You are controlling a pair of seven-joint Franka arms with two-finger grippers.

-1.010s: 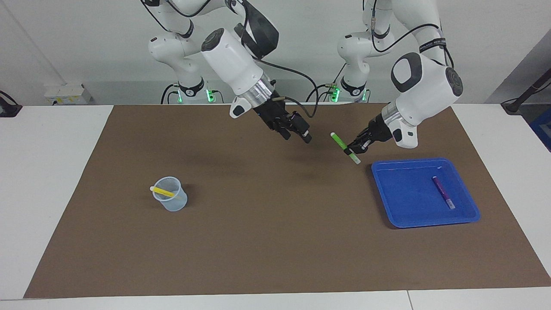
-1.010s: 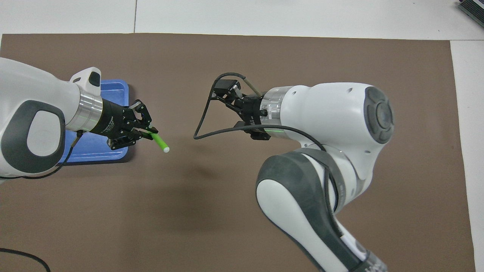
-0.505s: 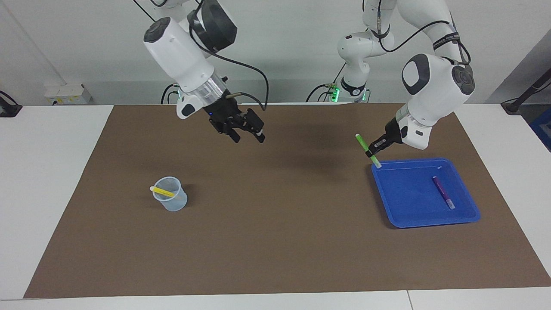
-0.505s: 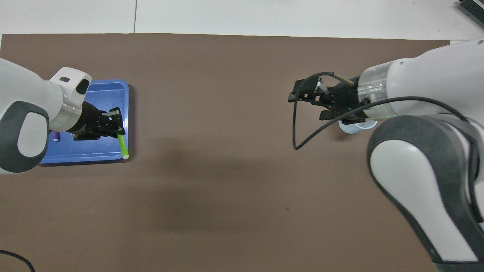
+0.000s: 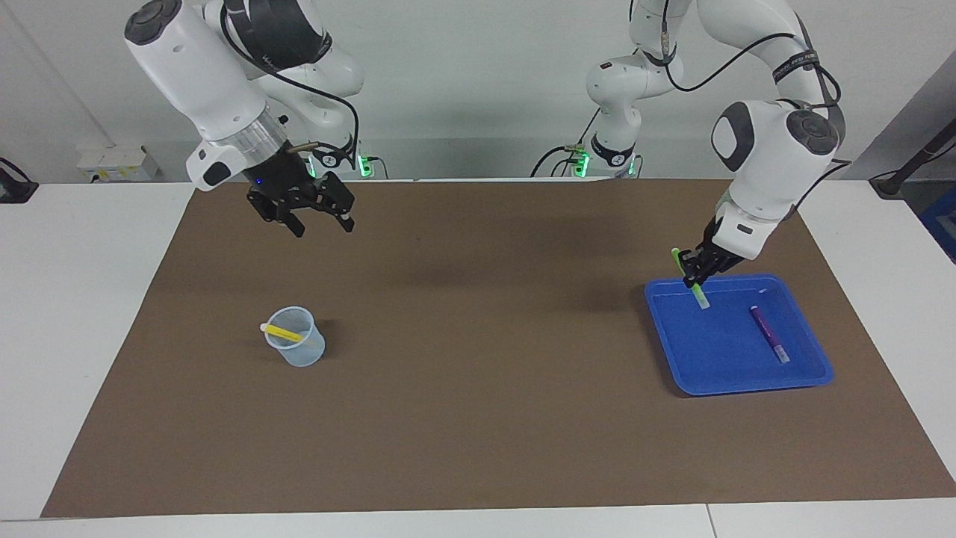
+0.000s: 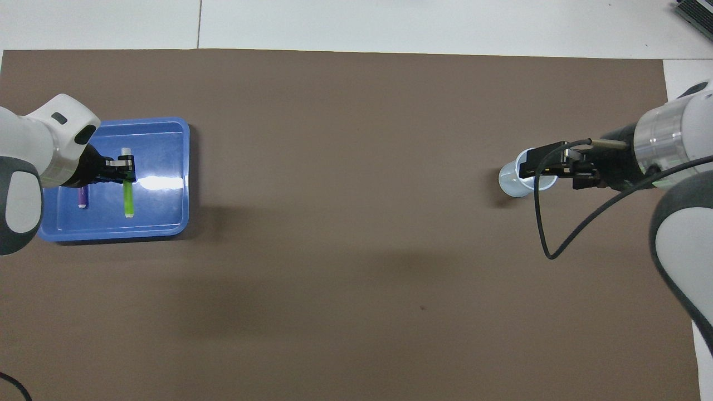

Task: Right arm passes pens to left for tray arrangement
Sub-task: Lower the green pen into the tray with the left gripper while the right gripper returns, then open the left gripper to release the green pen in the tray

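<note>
We are looking at two glossy white jointed arms with dark grey round caps at their joints. The right arm (image 5: 196, 63) is wearing a ribbed silver ring at its wrist, and just below that ring a black claw hand (image 5: 314, 217) is showing a small blue light. A black cable is looping from beside the ring up along the arm. The left arm (image 5: 769, 149) is carrying a black band with small white lettering above its grey-capped elbow, and a thin black cable is trailing along it. Its hand (image 5: 698, 273) is black too. Green lights are glowing at both arm bases.
</note>
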